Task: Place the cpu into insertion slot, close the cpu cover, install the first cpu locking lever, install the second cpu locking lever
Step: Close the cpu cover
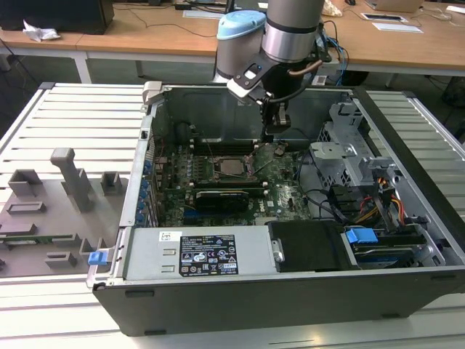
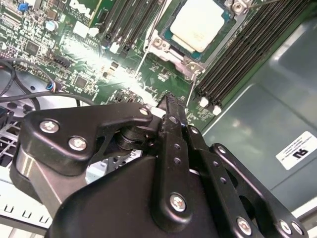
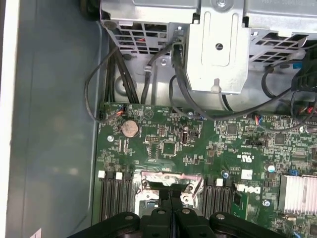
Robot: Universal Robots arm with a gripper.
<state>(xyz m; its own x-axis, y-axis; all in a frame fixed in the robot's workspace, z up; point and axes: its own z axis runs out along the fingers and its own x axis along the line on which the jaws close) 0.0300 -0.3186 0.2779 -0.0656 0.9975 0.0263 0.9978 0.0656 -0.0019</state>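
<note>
Presently: small silver-topped square cpu (image 2: 200,22) is sitting in the silvery-framed square insertion slot (image 2: 159,44); black hand (image 2: 167,103) is hovering near it, fingers clenched on nothing. Thin wire locking levers (image 2: 140,58) are seemingly standing unlatched.

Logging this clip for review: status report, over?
End effector shut, nothing held, low over motherboard. Cpu seated in insertion slot. Nothing seen blocking.

Open room above the insertion slot (image 1: 231,166), memory slots (image 2: 247,49) flanking it (drive cage (image 1: 341,156) crowding the exterior view's right).
</note>
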